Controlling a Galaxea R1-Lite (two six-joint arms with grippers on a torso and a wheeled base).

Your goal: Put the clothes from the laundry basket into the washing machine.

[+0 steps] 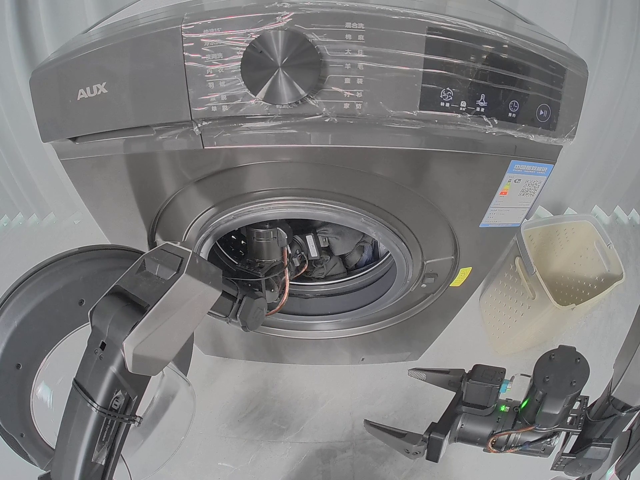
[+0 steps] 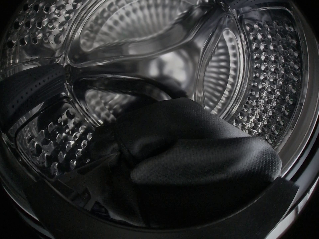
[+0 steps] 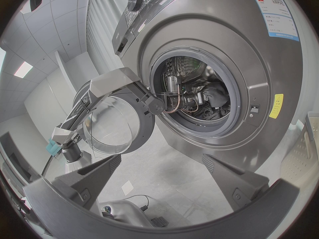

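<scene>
The grey washing machine [image 1: 320, 168] stands with its round opening [image 1: 303, 268] exposed. My left arm's wrist [image 1: 267, 251] is inside the drum [image 2: 159, 34]. Dark clothes [image 1: 347, 251] lie in the drum's lower part. In the left wrist view a black garment [image 2: 199, 150] is draped across my left gripper [image 2: 166, 170]. One finger [image 2: 89, 176] shows at its spread position; the other is under the cloth. My right gripper [image 1: 393, 400] hangs open and holds nothing, low above the floor in front of the machine. The cream laundry basket [image 1: 567, 268] leans beside the machine on the right, and no clothes show in it.
The machine's door [image 1: 40, 328] is swung wide open to the left, beside my left arm. Grey floor [image 1: 300, 408] lies free between the machine's front and my right gripper. The basket's rim [image 3: 310, 126] is close to my right gripper's side.
</scene>
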